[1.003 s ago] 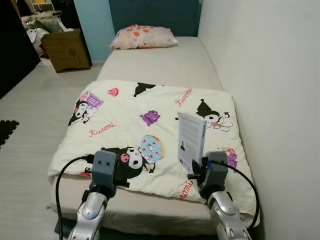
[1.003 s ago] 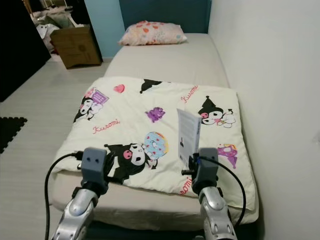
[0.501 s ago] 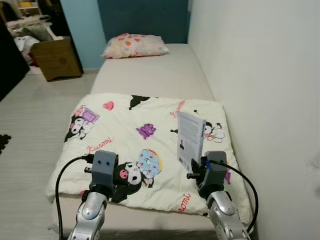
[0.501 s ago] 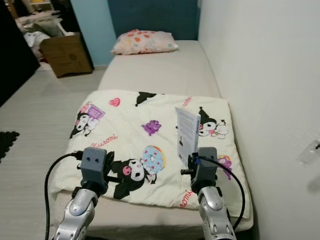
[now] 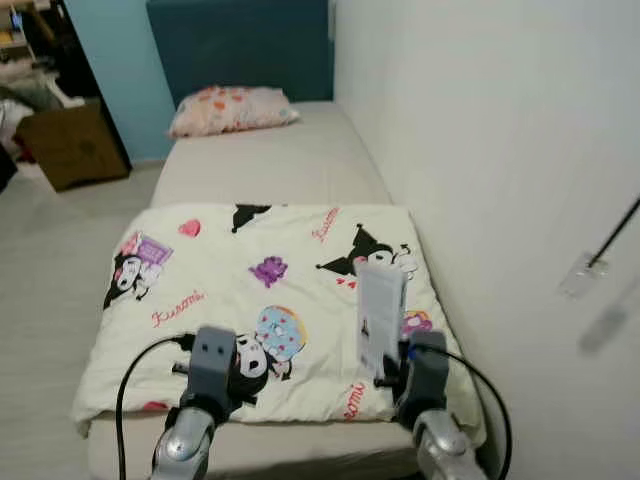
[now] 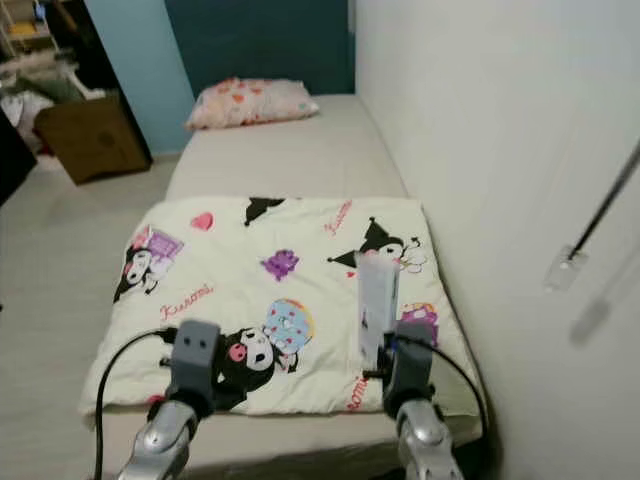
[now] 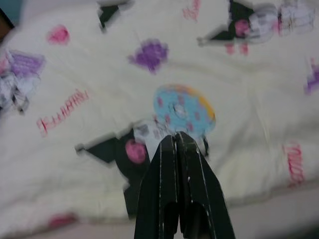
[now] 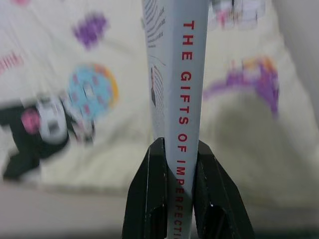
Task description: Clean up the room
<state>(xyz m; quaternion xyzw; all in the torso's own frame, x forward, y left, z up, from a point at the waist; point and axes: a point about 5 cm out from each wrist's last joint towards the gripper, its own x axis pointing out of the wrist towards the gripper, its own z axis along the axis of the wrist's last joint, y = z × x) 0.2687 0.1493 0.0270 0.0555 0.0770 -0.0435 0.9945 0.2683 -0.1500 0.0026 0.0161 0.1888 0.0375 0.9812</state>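
Right gripper clamped on upright book, blanket beyond jaws. Left gripper closed, empty, above blanket.

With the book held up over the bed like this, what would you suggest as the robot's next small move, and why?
Probably keep carrying the book away from the bed toward wherever it belongs. The right pincer is shut on its spine, holding it upright above the printed blanket, so the grasp looks done. The left pincer is shut and empty.
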